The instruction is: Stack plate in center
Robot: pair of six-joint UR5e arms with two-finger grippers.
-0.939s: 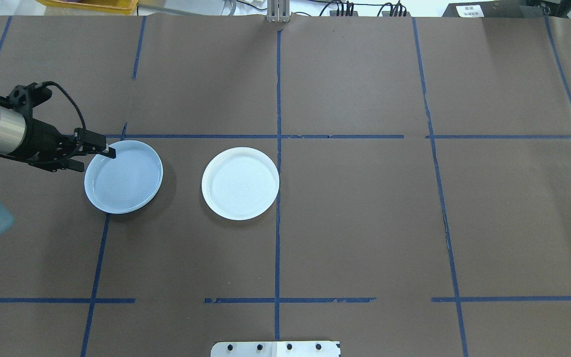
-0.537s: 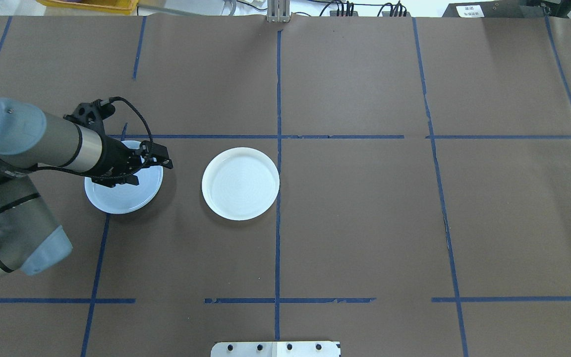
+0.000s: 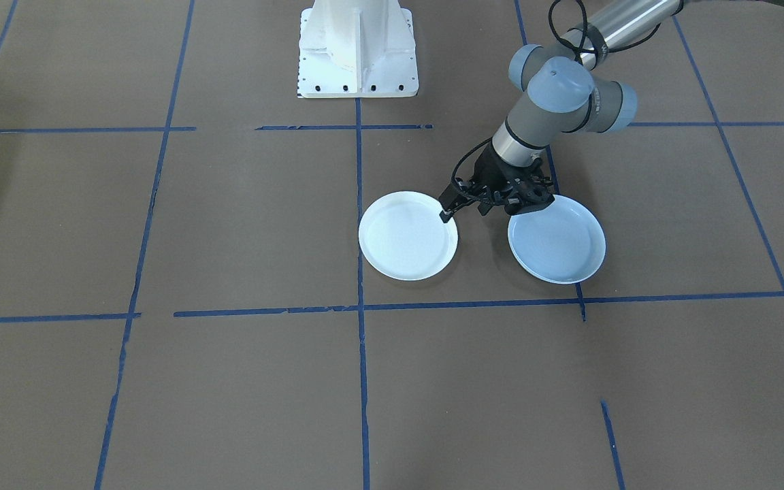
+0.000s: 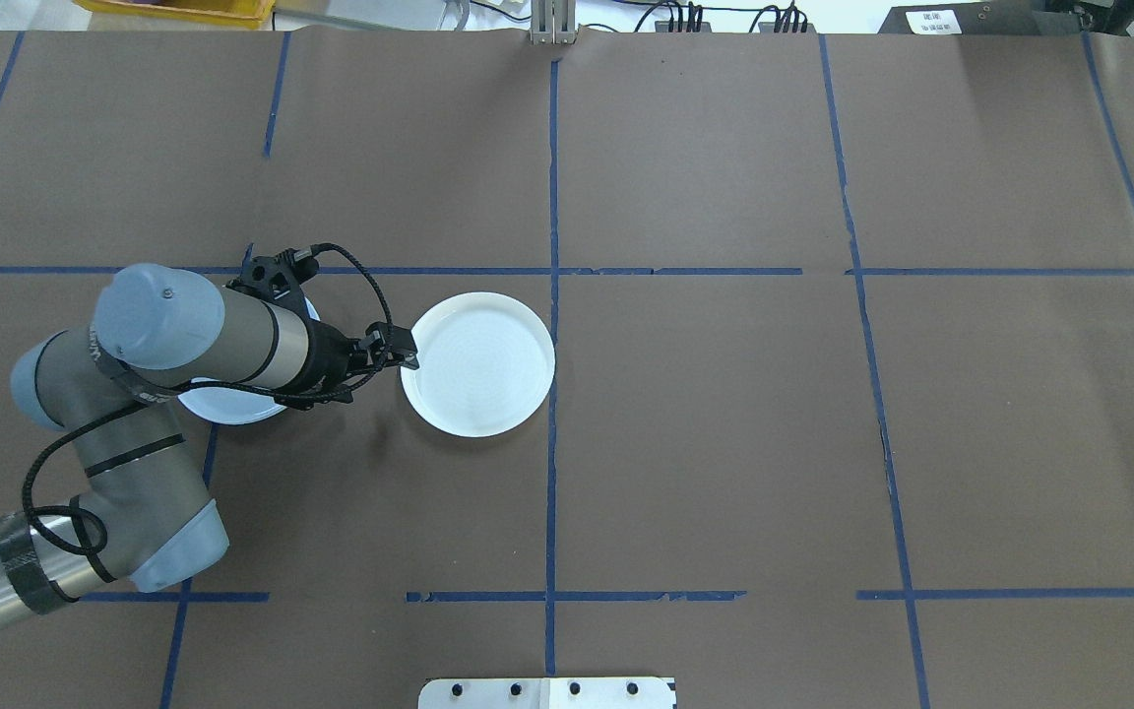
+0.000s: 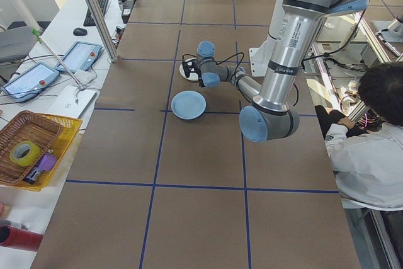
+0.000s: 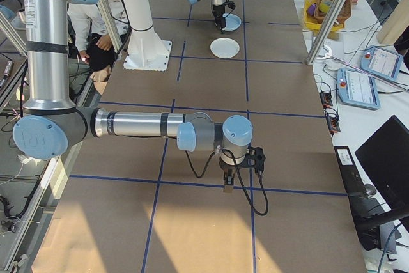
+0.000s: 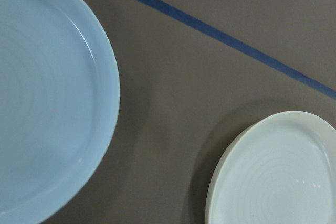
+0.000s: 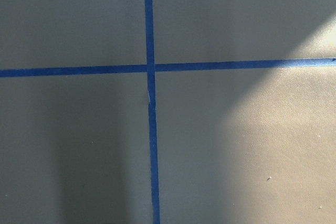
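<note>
Between 2 unmarked plates [image 3: 557, 239] [image 3: 407, 235], left tool [image 3: 448, 209] hovers

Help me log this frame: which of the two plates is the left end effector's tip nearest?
The white plate by the table's centre line. The left end effector sits at its rim, while the pale blue plate lies back under the arm's wrist.

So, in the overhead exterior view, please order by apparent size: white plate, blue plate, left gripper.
1. White plate, fully visible.
2. Left gripper, small.
Blue plate: unranked, since the arm hides most of it.
</note>
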